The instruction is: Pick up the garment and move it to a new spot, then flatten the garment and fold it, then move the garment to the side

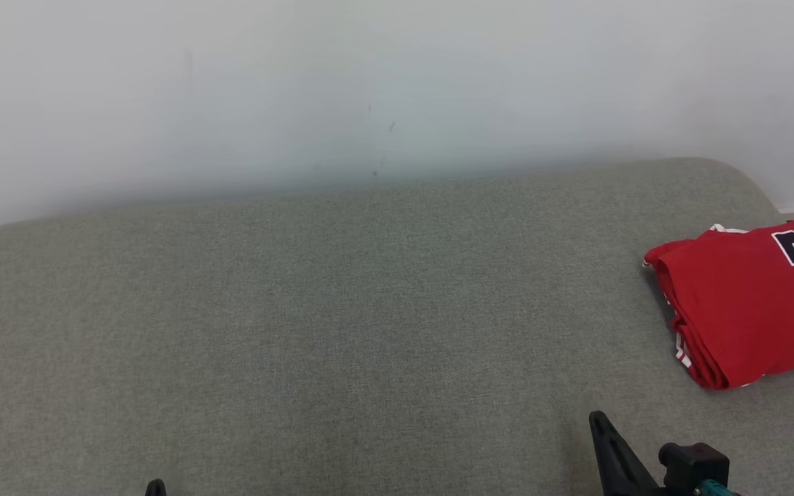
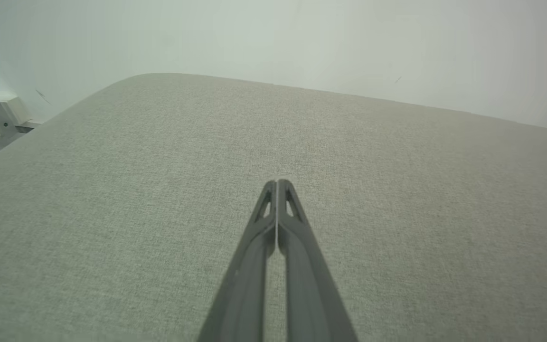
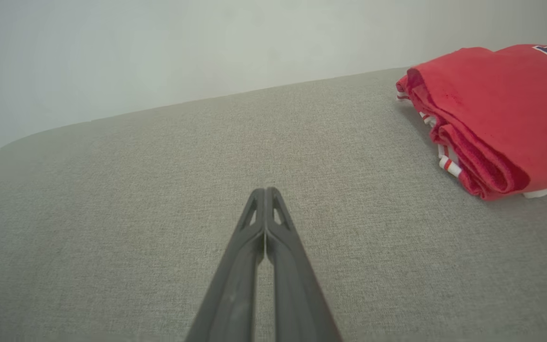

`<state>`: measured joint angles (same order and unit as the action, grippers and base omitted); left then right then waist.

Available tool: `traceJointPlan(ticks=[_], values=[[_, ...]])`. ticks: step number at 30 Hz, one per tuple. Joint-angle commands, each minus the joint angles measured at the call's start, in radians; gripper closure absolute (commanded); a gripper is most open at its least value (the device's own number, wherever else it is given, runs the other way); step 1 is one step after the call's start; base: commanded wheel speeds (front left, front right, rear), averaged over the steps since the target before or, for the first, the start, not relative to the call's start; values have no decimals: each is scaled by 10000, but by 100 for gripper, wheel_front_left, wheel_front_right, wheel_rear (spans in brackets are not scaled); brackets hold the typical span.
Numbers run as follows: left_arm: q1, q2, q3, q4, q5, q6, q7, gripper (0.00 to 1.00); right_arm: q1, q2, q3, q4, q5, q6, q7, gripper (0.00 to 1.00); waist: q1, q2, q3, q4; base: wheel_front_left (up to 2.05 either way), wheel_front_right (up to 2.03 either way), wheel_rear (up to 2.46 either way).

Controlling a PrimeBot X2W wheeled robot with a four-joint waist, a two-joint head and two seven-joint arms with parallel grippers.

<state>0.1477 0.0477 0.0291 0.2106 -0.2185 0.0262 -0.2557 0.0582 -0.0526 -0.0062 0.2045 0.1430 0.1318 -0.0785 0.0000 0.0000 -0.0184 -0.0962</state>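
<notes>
- Lying folded at the right end of the grey fabric surface point(image 1: 342, 310): red jersey point(image 1: 741, 310) with dark numerals.
- Left pincer point(image 2: 277, 183): fingers pressed together, empty, above the surface's bare cloth.
- Right pincer point(image 3: 265, 190): fingers pressed together, empty, above the surface's right half.

On my feed the garment point(image 1: 741, 310) is red, with dark navy numerals edged in white and red-and-white striped trim. The upholstered surface point(image 1: 369, 310) is a heathered grey-green weave, the wall point(image 1: 369, 83) pale off-white. The left gripper point(image 2: 277, 181) and right gripper point(image 3: 265, 190) are charcoal.
</notes>
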Motion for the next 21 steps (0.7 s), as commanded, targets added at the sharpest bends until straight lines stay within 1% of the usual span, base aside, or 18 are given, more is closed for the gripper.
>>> traceJointPlan(ticks=[1, 13, 21], values=[[-141, 9, 73, -21, -437, -54, 150, 100, -121, 3, -36, -72, 496, 0, 61, 100, 0, 0, 3, 17, 0, 0, 0], [-531, 13, 180, 9, -2652, -302, 709, 100, -386, 6, -209, -12, 2812, -2, 365, 100, 0, 0, 24, 110, 0, 0, 0], [-737, 16, 241, 30, -3791, -434, 1001, 100, -523, 9, -297, 23, 4010, -3, 522, 100, 0, 0, 36, 164, 0, 0, 0]])
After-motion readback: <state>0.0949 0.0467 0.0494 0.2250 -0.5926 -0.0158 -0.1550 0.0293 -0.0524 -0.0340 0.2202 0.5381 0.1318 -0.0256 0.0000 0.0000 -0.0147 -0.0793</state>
